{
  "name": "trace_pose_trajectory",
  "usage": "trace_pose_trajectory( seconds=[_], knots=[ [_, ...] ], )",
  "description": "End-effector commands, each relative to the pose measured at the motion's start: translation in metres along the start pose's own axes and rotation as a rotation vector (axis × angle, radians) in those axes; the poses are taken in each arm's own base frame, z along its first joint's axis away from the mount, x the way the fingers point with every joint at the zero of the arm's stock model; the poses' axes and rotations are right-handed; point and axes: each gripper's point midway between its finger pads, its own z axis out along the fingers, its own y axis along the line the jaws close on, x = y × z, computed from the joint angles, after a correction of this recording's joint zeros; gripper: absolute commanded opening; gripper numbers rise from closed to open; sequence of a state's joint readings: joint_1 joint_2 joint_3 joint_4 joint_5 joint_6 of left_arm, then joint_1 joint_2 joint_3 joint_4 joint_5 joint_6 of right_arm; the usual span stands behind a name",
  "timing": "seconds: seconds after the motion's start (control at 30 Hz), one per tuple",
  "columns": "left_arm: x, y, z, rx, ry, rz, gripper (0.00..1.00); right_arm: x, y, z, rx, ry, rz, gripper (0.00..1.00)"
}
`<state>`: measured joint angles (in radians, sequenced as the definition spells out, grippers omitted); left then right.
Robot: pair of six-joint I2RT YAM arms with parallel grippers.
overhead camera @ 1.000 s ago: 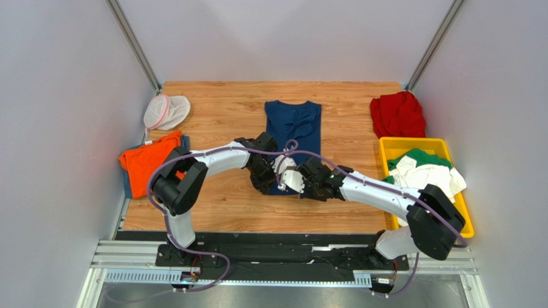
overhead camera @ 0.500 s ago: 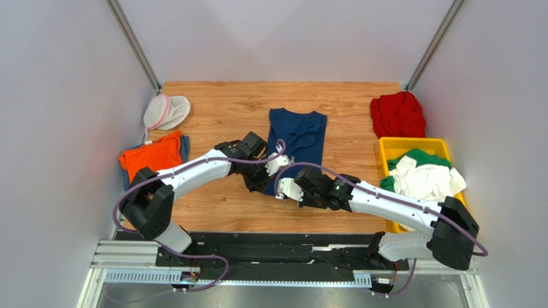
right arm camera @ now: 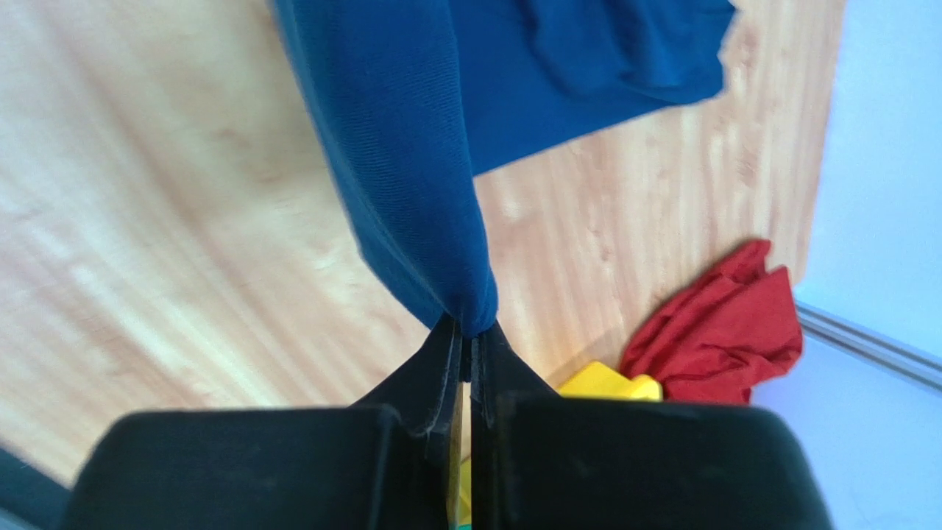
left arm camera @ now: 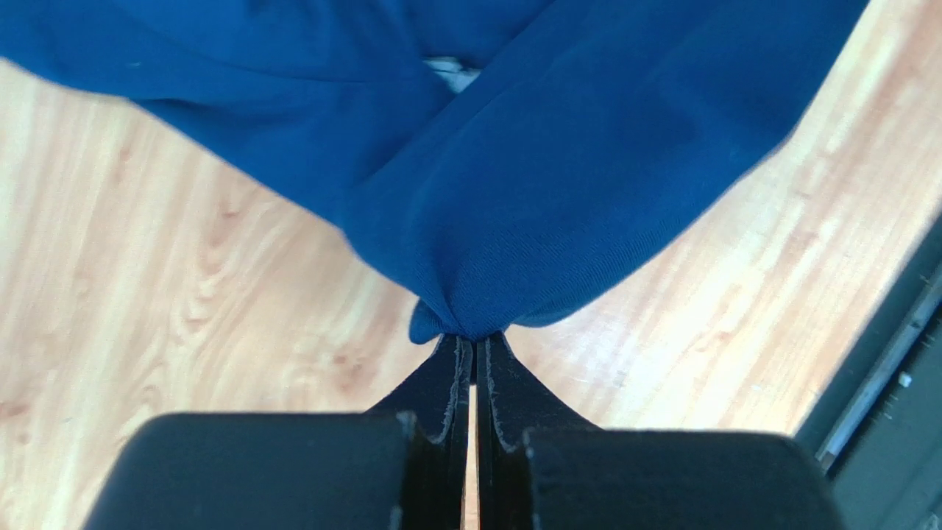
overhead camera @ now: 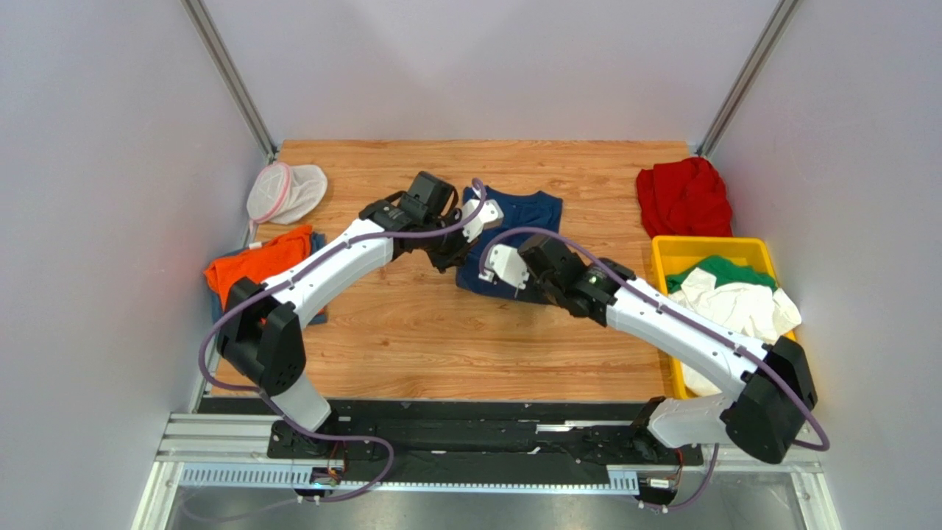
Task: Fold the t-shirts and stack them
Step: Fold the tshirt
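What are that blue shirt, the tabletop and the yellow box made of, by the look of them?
The navy t-shirt looks like soft matte knit cloth: a fine weave shows and it drapes in folds. The table looks like pale wood or wood-look laminate, with grain lines and slight sheen. The yellow bin seems smooth hard plastic: even colour, stiff rim.

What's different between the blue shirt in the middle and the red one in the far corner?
The blue shirt is pinched at its edge by the left hand and the right hand and partly lifted; the red shirt lies untouched. The blue shirt lies fairly flat mid-table; the red shirt is a crumpled heap at the far right corner. Both rest on the wooden table, outside the yellow bin.
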<state>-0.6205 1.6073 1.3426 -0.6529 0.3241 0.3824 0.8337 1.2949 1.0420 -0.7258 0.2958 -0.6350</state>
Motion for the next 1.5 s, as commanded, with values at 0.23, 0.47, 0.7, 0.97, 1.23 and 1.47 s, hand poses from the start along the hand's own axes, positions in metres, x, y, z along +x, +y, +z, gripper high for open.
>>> trace_pose_trajectory(
  seconds=[0.23, 0.47, 0.7, 0.97, 1.23, 1.47],
  knots=[
    [-0.042, 0.09, 0.031, -0.102, -0.032, 0.003, 0.0, -0.014, -0.11, 0.043, 0.096, -0.004, 0.061, 0.0],
    [-0.059, 0.141, 0.06, -0.128, -0.033, 0.0, 0.0, -0.012, -0.141, 0.084, 0.079, 0.02, 0.073, 0.0],
    [-0.068, 0.177, 0.078, -0.169, -0.052, 0.012, 0.0, -0.007, -0.174, 0.116, 0.091, 0.039, 0.092, 0.0],
    [-0.065, 0.208, 0.105, -0.226, -0.047, 0.027, 0.0, 0.01, -0.195, 0.15, 0.083, 0.078, 0.108, 0.0],
    [-0.053, 0.225, 0.127, -0.271, -0.018, 0.043, 0.0, 0.028, -0.195, 0.189, 0.059, 0.126, 0.118, 0.0],
    [-0.054, 0.242, 0.13, -0.347, -0.021, 0.062, 0.64, 0.037, -0.197, 0.211, 0.091, 0.153, 0.129, 0.34]
  ],
)
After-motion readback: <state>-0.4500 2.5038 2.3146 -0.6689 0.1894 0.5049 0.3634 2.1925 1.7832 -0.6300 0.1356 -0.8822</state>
